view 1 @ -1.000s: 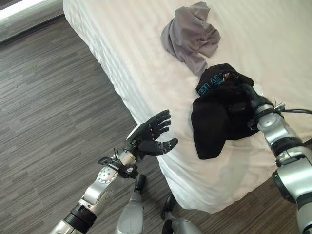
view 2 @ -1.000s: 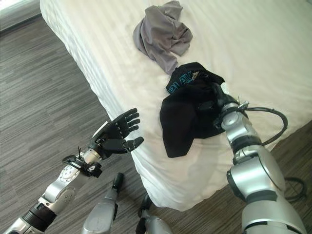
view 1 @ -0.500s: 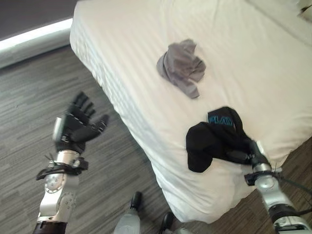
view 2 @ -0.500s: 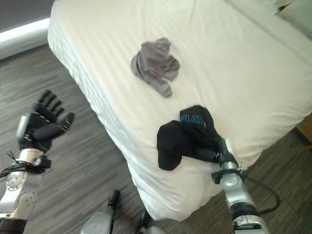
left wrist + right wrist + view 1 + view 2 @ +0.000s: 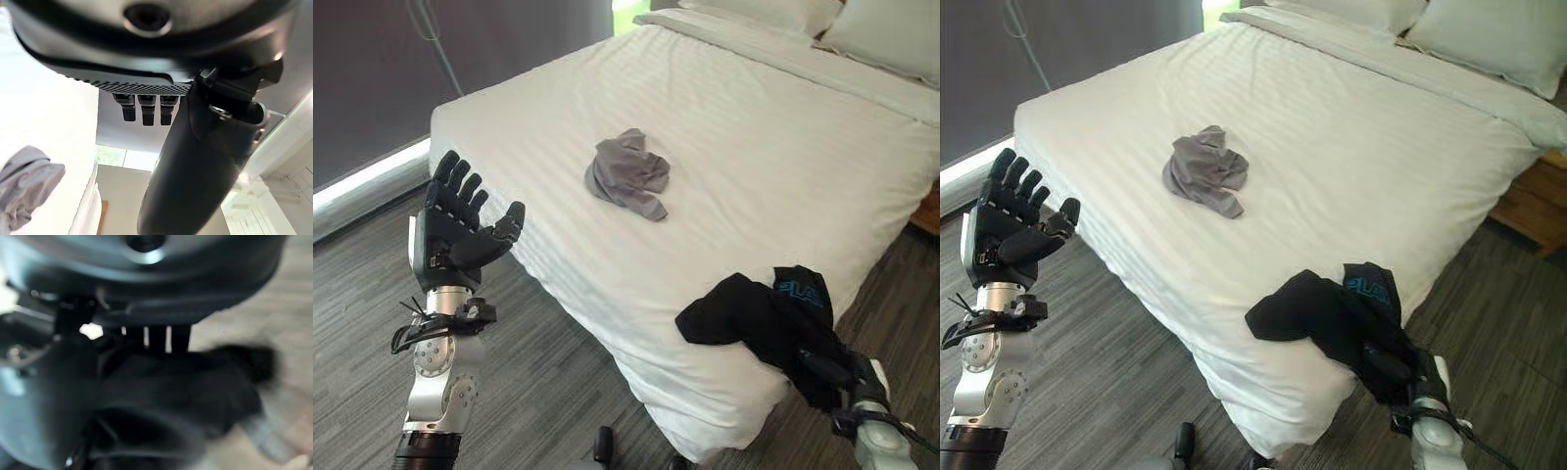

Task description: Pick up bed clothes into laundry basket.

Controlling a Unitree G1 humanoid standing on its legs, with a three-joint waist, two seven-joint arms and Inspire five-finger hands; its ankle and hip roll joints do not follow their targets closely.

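Risk sits nearest us, at the bed's near corner, where our right hand (image 5: 837, 372) has its fingers clenched into the black T-shirt (image 5: 759, 318). Most of that shirt lies draped over the corner of the bed (image 5: 734, 157), one sleeve spread flat on the sheet and the rest bunched round the hand below the mattress edge. We judge the hold to be on a fold of cloth, not on the bulk of the garment, so the shirt could slide free as we pull it away, or the trailing part could drag across the sheet and catch on the corner. Our right wrist view confirms dark cloth gathered under the fingers, though how much is held we cannot tell.

Off the bed's near left edge, over the grey floor (image 5: 372, 284), our left hand (image 5: 1009, 225) is raised upright, fingers straight and spread, holding nothing.

Farther in, near the middle of the bed, the crumpled grey garment (image 5: 626, 181) lies untouched. We see no laundry basket from here, so carrying the shirt to it means turning blind, and a loose end may snag or drop on the way.
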